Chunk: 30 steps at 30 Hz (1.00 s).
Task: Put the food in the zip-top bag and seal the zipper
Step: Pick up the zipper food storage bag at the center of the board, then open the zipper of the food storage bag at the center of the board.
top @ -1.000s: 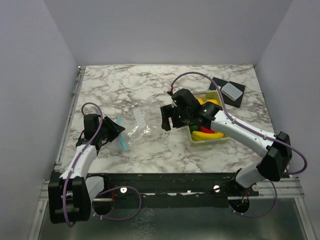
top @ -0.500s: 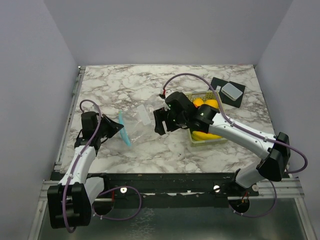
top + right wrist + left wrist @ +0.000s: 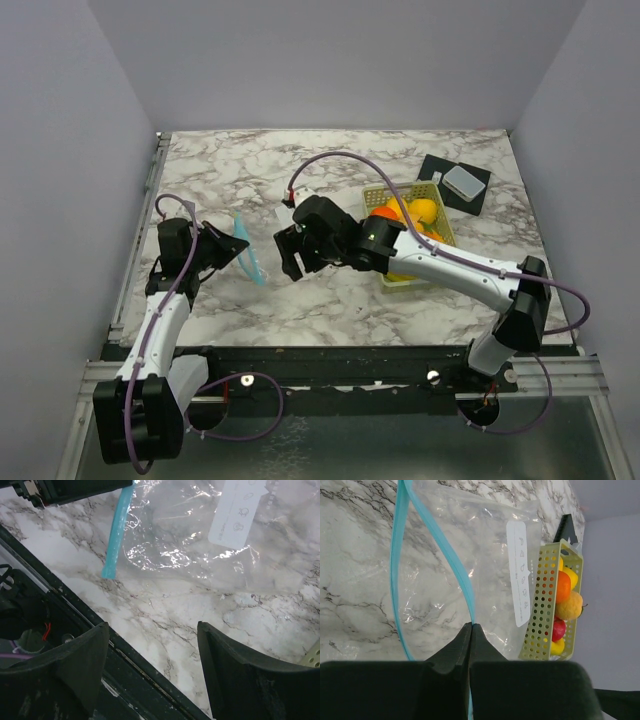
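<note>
while left gripper (image 3: pixel 471 626) clamps the zipper (image 3: pixel 395 565): zip-top bag (image 3: pixel 485 555) mouth gapes
right gripper (image 3: pixel 151 627): jaws apart, empty; should pinch opposite lip gently

Top external: fixed, high behind the arm bases, looking down and forward over the whole tabletop (image 3: pixel 330 160). Left wrist: close and low, sighting along the left pincer (image 3: pixel 471 626) across the zip-top bag (image 3: pixel 490 560) to the basket (image 3: pixel 545 610). Right wrist: close, tilted down past the right pincer (image 3: pixel 151 630) at the tabletop's near edge. All three views share the bag; top and left wrist both take in the basket.
</note>
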Motion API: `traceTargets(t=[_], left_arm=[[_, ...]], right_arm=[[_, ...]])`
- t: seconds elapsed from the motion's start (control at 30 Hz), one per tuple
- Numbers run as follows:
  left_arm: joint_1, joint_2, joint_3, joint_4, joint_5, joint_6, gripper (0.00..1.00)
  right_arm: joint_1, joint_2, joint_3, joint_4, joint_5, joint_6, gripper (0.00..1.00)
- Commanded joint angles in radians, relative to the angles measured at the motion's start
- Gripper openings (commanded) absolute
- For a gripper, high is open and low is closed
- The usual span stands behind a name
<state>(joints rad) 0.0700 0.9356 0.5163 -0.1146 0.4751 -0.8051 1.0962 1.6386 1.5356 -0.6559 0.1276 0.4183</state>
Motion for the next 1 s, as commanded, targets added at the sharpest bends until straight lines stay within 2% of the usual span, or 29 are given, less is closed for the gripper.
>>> traceTargets(t=[0.0, 0.43, 0.97], left_arm=[[-0.006, -0.018, 0.044, -0.005, 0.032, -0.036, 0.0], [-0.031, -0.027, 0.09, -0.006, 0.035, -0.108, 0.0], [-0.068, -0.044, 0.124, -0.021, 0.017, -0.167, 0.0]], right_arm=[[0.033, 0.058, 0.069, -0.016, 0.103, 0.013, 0.76], [0.091, 0.223, 0.225, -0.01, 0.269, 0.051, 0.74], [0.113, 0.37, 0.38, -0.021, 0.379, 0.083, 0.73]])
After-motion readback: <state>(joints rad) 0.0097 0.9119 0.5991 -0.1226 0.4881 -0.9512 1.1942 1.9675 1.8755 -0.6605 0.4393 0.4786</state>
